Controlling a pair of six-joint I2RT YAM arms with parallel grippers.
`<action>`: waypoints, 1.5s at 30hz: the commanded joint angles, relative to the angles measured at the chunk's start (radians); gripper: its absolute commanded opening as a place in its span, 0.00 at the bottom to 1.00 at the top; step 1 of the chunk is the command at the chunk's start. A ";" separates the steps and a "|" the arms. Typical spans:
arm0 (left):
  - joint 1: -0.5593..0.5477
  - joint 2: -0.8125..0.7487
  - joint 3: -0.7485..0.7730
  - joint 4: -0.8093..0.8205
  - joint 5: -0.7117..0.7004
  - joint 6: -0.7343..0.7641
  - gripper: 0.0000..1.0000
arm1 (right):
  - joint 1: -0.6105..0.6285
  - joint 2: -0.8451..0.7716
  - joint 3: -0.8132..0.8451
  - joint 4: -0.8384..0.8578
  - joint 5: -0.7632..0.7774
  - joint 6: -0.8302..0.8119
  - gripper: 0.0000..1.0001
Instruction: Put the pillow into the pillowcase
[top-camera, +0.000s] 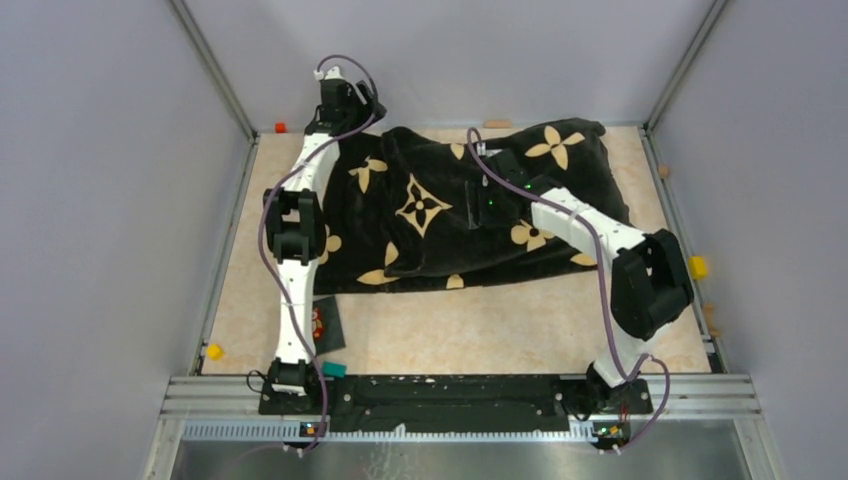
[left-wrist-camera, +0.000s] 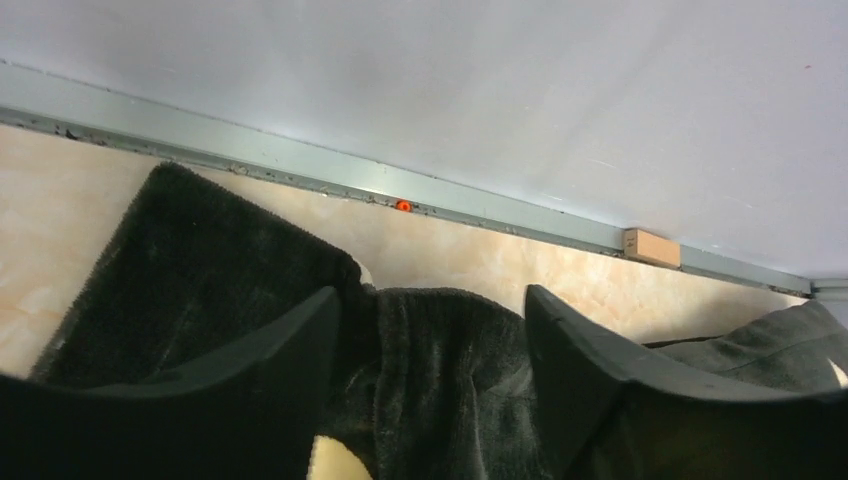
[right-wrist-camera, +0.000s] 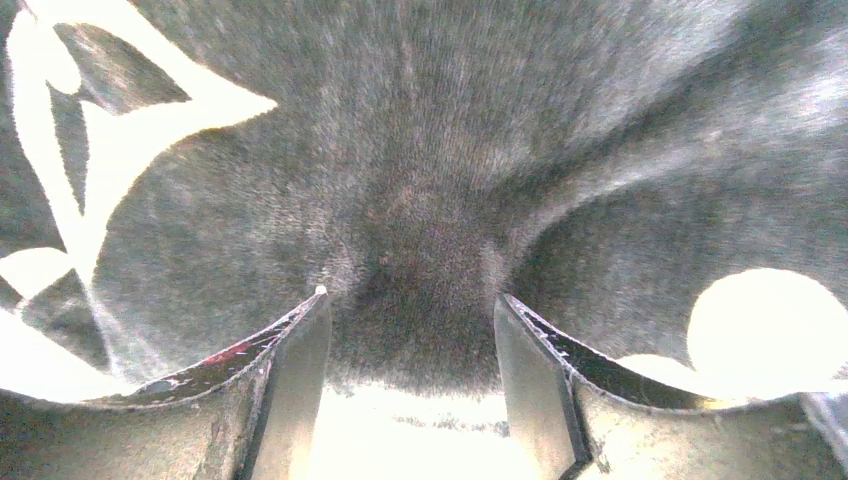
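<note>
Sprawling across the far half of the beige, marble-patterned bench, the pillowcase is a black, velvety sack printed with cream-tan four-petal flowers and one diamond enclosing a flower. It looks like a monogram-style pattern, though I can read no letters in it. Its right part swells plump and rounded, while its near edge lies flat and rumpled. The pillow itself is hidden, and a cream patch low in the left wrist view could be print or filling. The left gripper sits at the sack's far-left corner with its jaws apart and a raised ridge of pile standing between them; I cannot tell whether they press on it. Beside that ridge a flat tongue of fabric lies on the bench, reaching towards the grey metal rail under the pale wall, where a small wooden block and an orange stud sit. The right gripper is over the middle of the pillowcase, its jaws part open above the plush, with creases running into the gap. Near the left arm lies a small dark card whose picture is too small to read. One yellow block rests at the right edge and another yellow block at the left.
</note>
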 joint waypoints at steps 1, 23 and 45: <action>-0.029 -0.173 -0.019 -0.008 0.008 0.061 0.79 | -0.030 -0.104 0.096 -0.046 0.080 0.017 0.60; -0.224 -0.648 -0.953 -0.100 -0.078 -0.140 0.58 | -0.118 -0.079 -0.194 0.147 0.023 0.198 0.63; -0.371 -1.043 -0.897 -0.155 -0.014 0.211 0.99 | -0.109 -0.447 0.062 0.107 -0.039 0.075 0.80</action>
